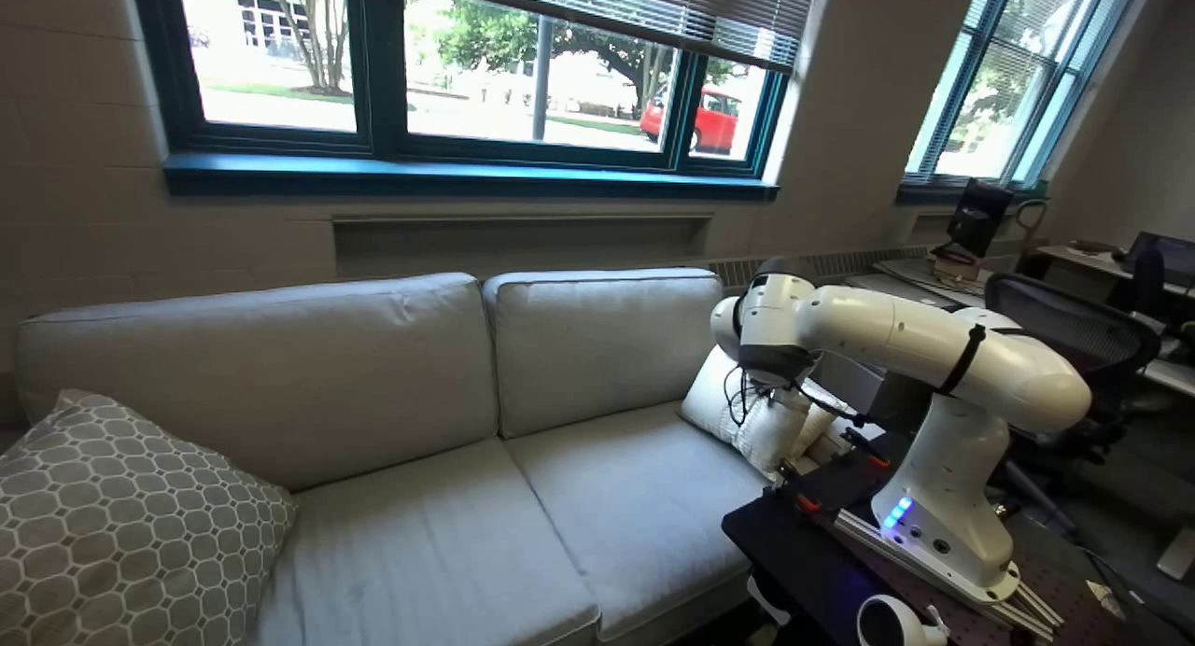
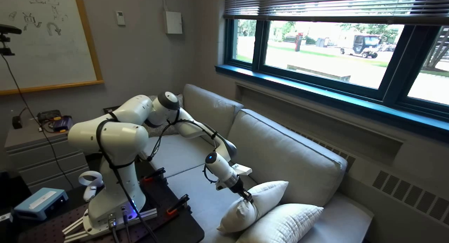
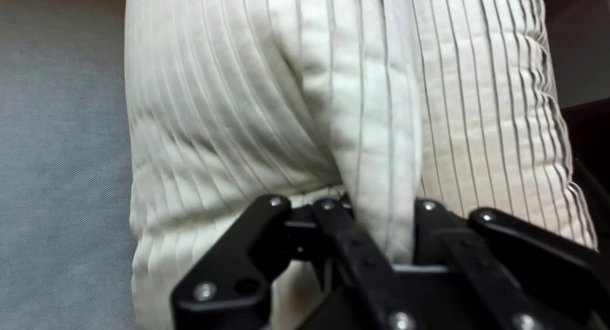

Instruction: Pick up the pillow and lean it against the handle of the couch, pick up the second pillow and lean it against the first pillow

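Tool (image 3: 383,215) is clamped on a fold of the second pillow (image 2: 242,215), fabric bunched between its jaws in wrist view. That pillow is tilted, right below the tool's tip at the end of the couch (image 1: 625,497), just beside the first pillow (image 2: 284,223).

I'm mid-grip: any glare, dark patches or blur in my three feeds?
In both exterior views, daylight overexposes parts of the scene through the large window, and the black tabletop shows little detail; in the wrist view, the gripper is dark and looks slightly soft, while the gripped pillow is much brighter, its pleats legible.
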You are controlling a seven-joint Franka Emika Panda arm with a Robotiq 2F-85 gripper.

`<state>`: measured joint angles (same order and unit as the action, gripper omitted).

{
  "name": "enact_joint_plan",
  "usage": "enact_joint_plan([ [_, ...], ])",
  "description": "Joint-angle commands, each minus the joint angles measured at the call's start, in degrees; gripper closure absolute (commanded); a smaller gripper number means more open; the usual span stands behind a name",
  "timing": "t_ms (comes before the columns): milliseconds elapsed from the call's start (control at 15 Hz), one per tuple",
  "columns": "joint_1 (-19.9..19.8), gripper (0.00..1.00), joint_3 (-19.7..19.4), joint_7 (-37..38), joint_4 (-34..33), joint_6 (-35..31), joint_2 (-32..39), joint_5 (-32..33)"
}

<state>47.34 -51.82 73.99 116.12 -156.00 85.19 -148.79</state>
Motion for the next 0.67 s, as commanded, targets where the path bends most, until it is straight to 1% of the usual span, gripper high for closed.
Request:
enact_joint_plan([
  [0, 2.62, 0.94, -2.25, 2.1, 1.81, -0.98, -0.01, -0.34],
  [333, 1.96, 0.94, -1.92, 2.37, -2.05, -0.76, -0.21, -0.33],
  [600, -0.45, 0.94, -0.17, 2.12, -6.87, -1.97, -0.2, -0.33],
])
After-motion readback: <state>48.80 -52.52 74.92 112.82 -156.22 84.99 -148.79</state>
